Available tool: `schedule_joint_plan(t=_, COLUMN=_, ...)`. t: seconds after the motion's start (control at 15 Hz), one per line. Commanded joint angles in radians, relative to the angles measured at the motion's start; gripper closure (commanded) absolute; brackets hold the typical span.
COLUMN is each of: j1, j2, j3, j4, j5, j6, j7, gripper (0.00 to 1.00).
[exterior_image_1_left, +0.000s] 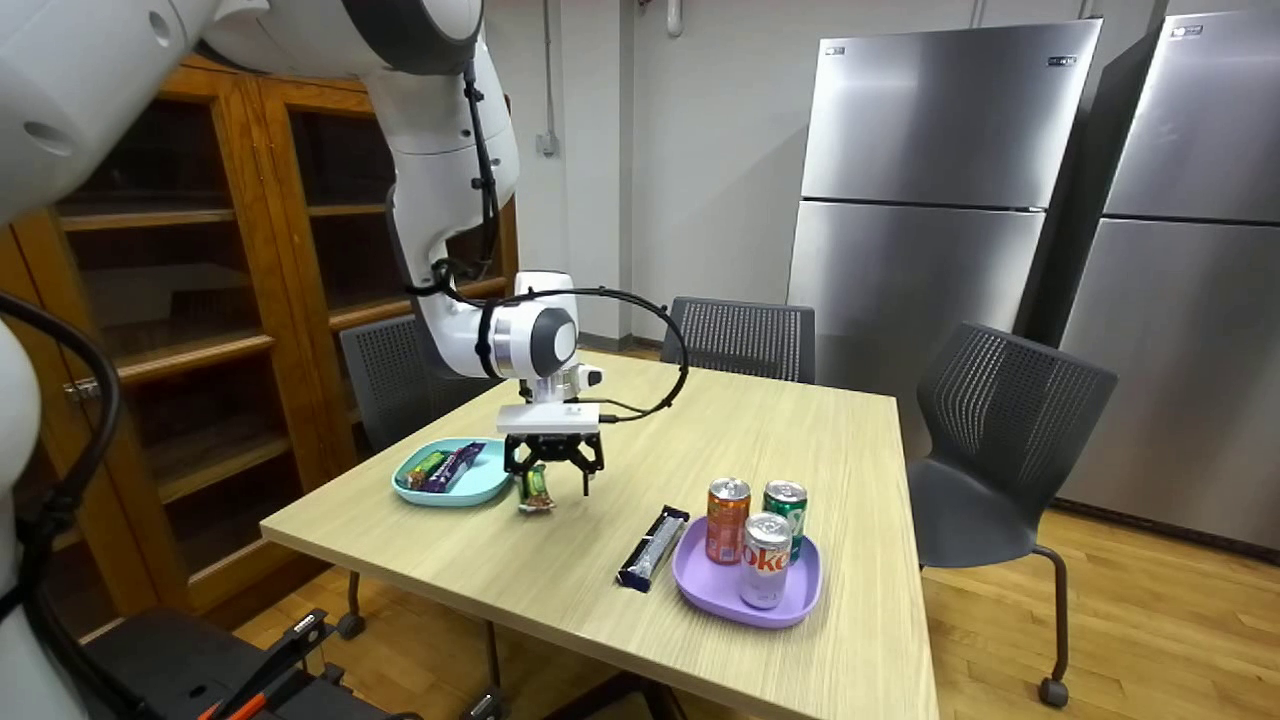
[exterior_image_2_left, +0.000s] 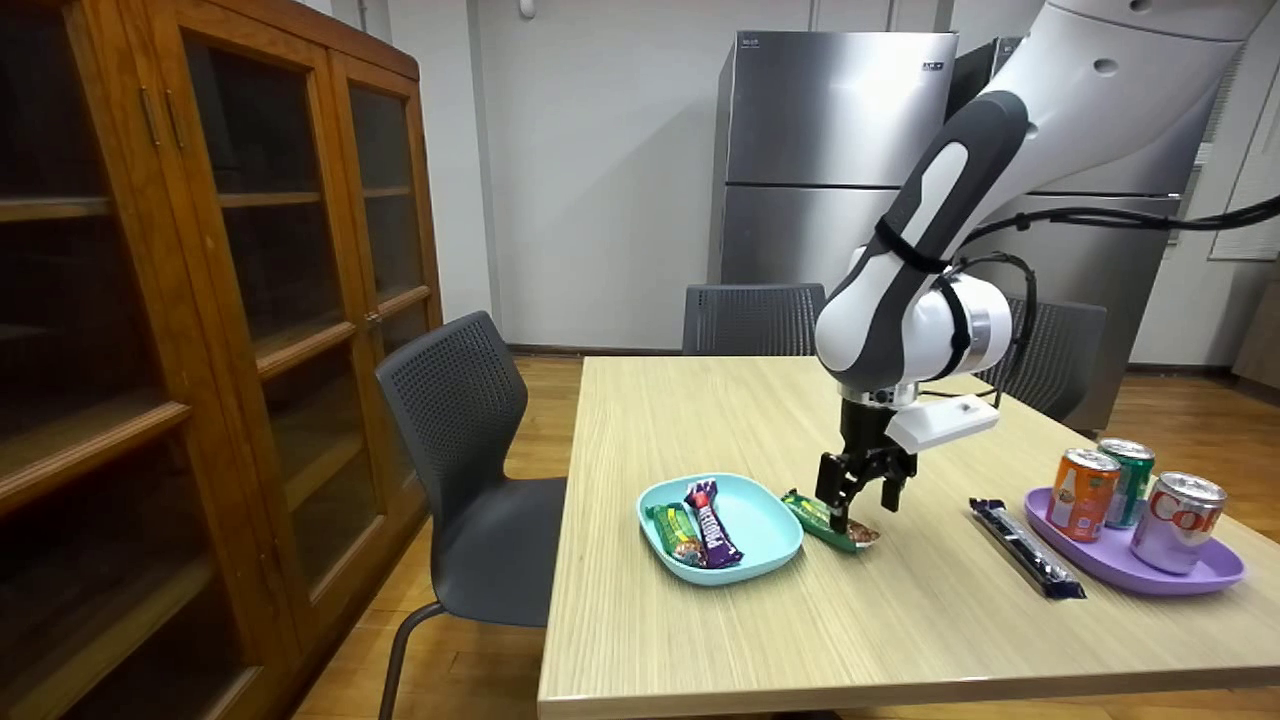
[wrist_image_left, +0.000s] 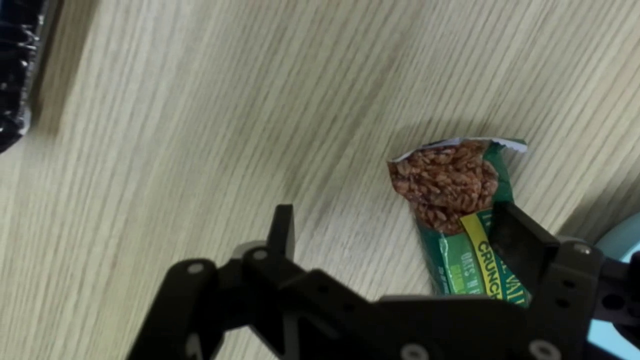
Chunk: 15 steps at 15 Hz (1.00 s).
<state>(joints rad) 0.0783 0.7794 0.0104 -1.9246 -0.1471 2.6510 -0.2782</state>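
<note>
The gripper (exterior_image_1_left: 555, 488) is low over the worktop (exterior_image_1_left: 800, 430), w/ its fingers spread wide apart; nothing is clamped btw. them. Partly under it, flat on the worktop, lies the green Crunchy granola bar (wrist_image_left: 455, 225). In the wrist view, one finger covers a part of the wrapper, and the opp. finger is well away from it. If the covering finger touches the bar, I cannot tell.

The far left end of this bar is next to the rim of the turquoise plate (exterior_image_2_left: 767, 525); contact there is also not clear. This plate is to the left of the gripper and carries 2 bars side by side: another granola bar (exterior_image_2_left: 677, 533), also green, and a purple Protein bar (exterior_image_2_left: 714, 528).

To the right is a dark-blue bar (exterior_image_1_left: 653, 548) w/ silvery middle. Just right of it is the purple plate (exterior_image_1_left: 705, 580) w/ 3 upright cans close tog.: the orange can (exterior_image_1_left: 727, 520), the green can (exterior_image_1_left: 788, 508) and the silver Coke can (exterior_image_1_left: 765, 562).

Around the worktop are grey chairs (exterior_image_1_left: 1010, 420). At left is a wooden cabinet (exterior_image_2_left: 185, 220) w/ glass doors; at far right, 2 steel fridges (exterior_image_1_left: 935, 110).
</note>
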Motion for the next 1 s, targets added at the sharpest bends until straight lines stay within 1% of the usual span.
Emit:
schedule_joint_plan(t=0.0, j1=0.003, j2=-0.035, j3=-0.001, j4=-0.023, j5=-0.03, j6=-0.01, j7=0.033, gripper=0.0)
schedule_joint_plan(t=0.47, j1=-0.009, j2=-0.069, j3=0.025, j4=-0.041, j5=-0.023, j6=0.007, j7=0.011, gripper=0.0)
schedule_joint_plan(t=0.93, j1=-0.007, j2=-0.067, j3=0.048, j4=-0.039, j5=-0.027, j6=-0.007, j7=-0.007, gripper=0.0)
